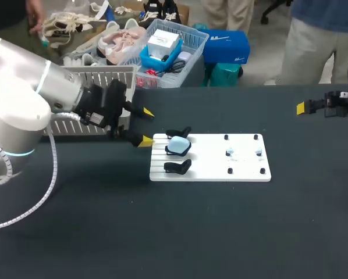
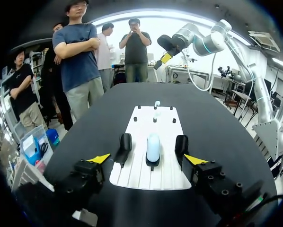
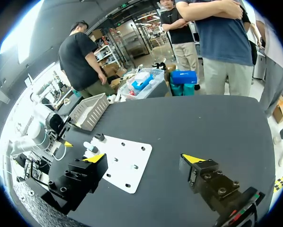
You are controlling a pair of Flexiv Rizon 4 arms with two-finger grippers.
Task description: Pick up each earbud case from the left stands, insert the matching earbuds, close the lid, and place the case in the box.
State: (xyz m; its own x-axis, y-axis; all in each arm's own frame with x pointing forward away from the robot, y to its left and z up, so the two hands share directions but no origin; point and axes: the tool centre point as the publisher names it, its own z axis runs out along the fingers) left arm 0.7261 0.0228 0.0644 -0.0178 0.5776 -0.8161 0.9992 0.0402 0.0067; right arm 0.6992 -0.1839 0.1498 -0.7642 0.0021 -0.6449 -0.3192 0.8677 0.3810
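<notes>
The pale blue oval earbud case [image 1: 178,143] sits on the middle black stand [image 1: 177,153] of the white flat board [image 1: 212,165]. The left gripper [image 1: 146,126] is open just beside that end; the right gripper [image 3: 144,158], open too, hangs well apart.

The table [image 1: 209,232] is black and matt. The white board [image 1: 212,157] looks like smooth plastic with grooves. The pale blue earbud case [image 1: 178,143] is smooth and a bit shiny
</notes>
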